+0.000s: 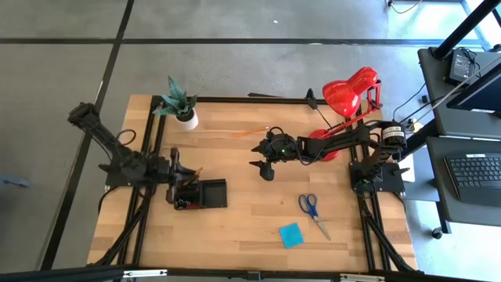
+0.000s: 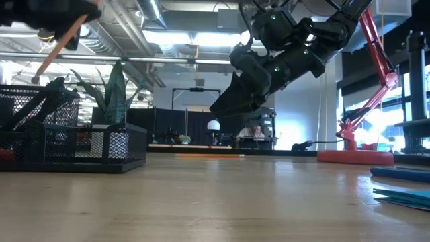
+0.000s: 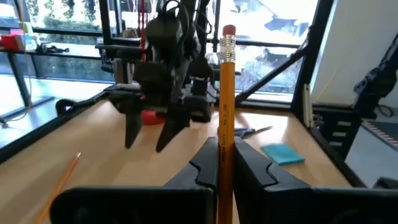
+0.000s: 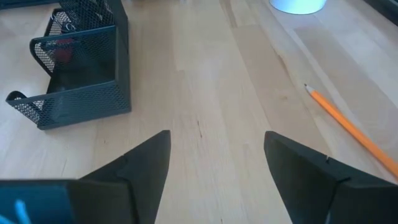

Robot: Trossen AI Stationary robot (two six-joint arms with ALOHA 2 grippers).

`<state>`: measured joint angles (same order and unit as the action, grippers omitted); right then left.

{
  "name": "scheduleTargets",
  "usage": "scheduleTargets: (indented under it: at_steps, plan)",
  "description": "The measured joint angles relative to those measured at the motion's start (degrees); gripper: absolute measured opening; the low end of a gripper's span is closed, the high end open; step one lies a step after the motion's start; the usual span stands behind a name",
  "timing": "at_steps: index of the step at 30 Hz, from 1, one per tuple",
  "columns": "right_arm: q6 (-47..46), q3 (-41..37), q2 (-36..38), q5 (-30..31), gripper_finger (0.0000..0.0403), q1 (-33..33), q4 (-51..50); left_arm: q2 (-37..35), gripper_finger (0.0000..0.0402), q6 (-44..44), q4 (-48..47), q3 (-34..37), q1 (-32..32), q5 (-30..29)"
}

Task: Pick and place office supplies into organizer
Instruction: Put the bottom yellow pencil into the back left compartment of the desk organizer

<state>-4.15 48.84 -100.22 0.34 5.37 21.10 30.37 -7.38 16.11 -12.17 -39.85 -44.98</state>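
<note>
My left gripper [image 1: 177, 177] is over the black mesh organizer [image 1: 205, 193], at its left end, and is shut on an orange pencil [image 3: 225, 106]. The organizer also shows in the low view [image 2: 74, 138] and the right wrist view [image 4: 81, 68]. My right gripper [image 1: 264, 167] hangs open and empty above the table's middle, to the right of the organizer [image 4: 217, 162]. A second orange pencil [image 1: 249, 131] lies flat on the table near the far edge. Blue-handled scissors [image 1: 313, 210] and a blue sticky-note pad [image 1: 290, 234] lie flat at the near right. My left gripper pinches the pencil's shaft [image 3: 224, 155] between its two fingers. The pencil runs along the fingers, and its eraser end [image 3: 228, 34] sticks out past the fingertips. In the low view the pencil [image 2: 60, 44] slants down from the gripper, lifted clear above the organizer.
A potted green plant [image 1: 182, 108] stands at the far left, and a red desk lamp [image 1: 351, 92] at the far right. Some things show in the organizer's left compartments [image 1: 182, 200]. Bare wood lies between the organizer and the scissors.
</note>
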Motion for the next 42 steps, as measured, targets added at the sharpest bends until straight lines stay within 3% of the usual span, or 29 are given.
scheduleTargets:
  at_steps: [9, 17, 31, 42]
  plan:
    - [-0.37, 0.00, 0.00, 0.02, 0.0261, 0.00, -0.01, 0.08, 0.0017, -5.97, -0.02, 5.57, -6.17, -9.10]
    - [-1.58, 0.00, 0.00, 0.02, 0.0261, 0.02, -0.01, 0.15, 0.0017, -10.82, 0.34, 9.22, -8.72, -12.37]
    - [-1.59, 0.00, 0.00, 0.02, 0.0261, 0.02, 0.01, 0.33, 0.0020, -16.93, -2.69, 11.72, -9.63, -12.19]
    - [-1.50, 0.00, 0.00, 0.02, 0.0261, 0.02, 0.01, 0.31, 0.0067, -16.95, -2.51, 11.72, -9.62, -11.44]
